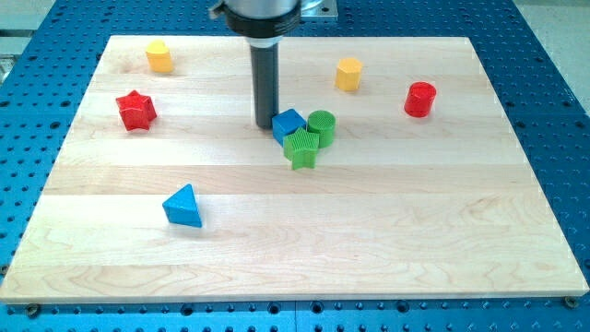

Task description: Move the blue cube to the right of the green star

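My tip [265, 125] is sitting bare, holding nothing, touching the blue cube's [288, 124] left edge, cube wedged above-left of the green star [300, 148], needing a careful sweep around the green cylinder [322, 126].

A single camera looked down at a slant from the near edge of the wooden board [304, 240], facing across it toward the far edge. It stood close enough that the board nearly filled the view, ringed by blue perforated table [553, 111].
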You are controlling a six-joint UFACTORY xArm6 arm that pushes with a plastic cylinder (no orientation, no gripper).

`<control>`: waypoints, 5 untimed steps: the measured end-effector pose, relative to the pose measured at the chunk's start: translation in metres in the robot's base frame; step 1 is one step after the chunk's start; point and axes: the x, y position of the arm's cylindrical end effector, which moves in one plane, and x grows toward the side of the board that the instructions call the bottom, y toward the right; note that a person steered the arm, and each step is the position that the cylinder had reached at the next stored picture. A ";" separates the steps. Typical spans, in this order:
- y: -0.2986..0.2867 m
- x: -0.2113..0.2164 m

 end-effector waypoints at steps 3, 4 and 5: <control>0.129 0.028; 0.115 0.024; 0.101 0.032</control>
